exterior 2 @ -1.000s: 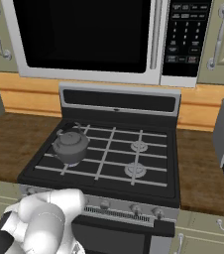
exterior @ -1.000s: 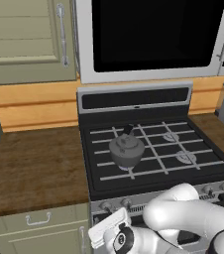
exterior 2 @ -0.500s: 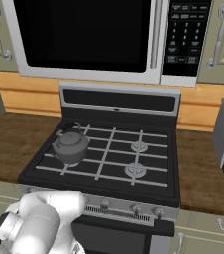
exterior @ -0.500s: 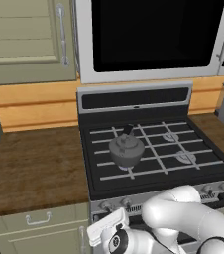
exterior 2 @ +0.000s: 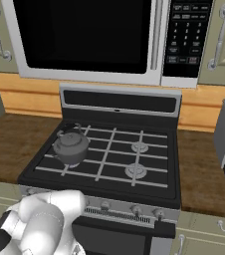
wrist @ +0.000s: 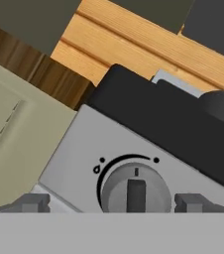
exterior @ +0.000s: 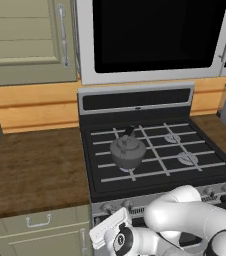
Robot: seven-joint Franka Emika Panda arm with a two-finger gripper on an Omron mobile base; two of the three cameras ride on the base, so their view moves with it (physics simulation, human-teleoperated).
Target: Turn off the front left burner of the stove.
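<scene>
Stove (exterior: 160, 160) knob (wrist: 136, 191) is framed between wide-spread fingers (wrist: 32, 202); approach step is judged underway, closing and turning required next.

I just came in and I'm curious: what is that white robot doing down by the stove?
The robot arm is reaching down to the front of the stove. Its pincer is open, with one fingertip on each side of a round grey knob on the steel front strip, not squeezing it. A grey kettle sits on the front left burner. The pictures show no flame.
</scene>
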